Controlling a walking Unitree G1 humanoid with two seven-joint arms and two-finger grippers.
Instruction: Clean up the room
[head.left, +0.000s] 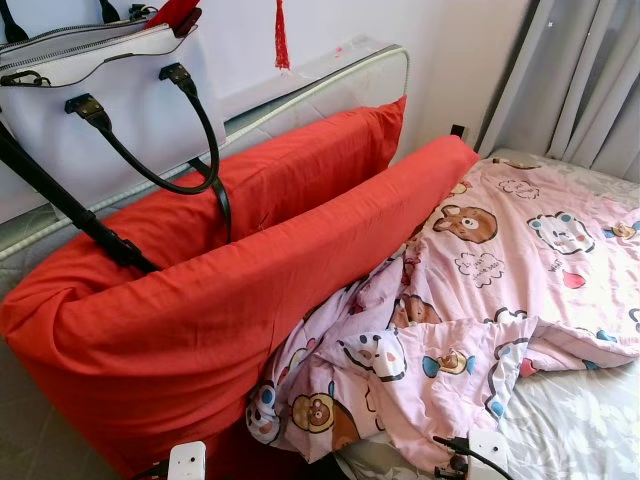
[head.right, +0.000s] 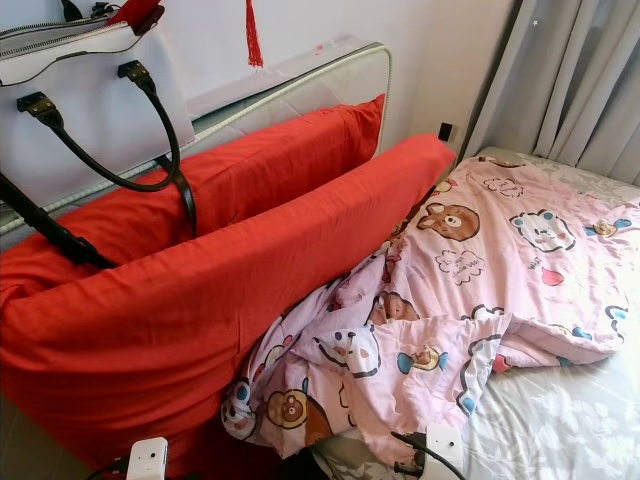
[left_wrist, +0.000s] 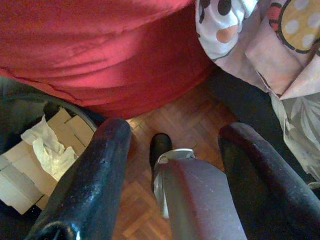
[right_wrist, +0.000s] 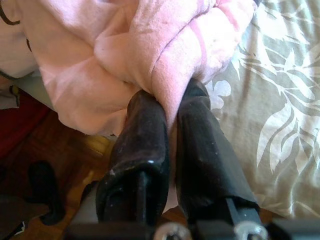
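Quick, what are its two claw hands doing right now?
Left gripper: open, holding nothing, above the wooden floor.
Right gripper: closed on a fold of the pink quilt.

grey curtain (head.left: 590, 80) | white wall (head.left: 330, 25) | parquet floor (left_wrist: 185, 125)

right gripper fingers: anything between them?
Yes. In the right wrist view the right gripper pinches a fold of the pink quilt between its fingers, above the leaf-print sheet.
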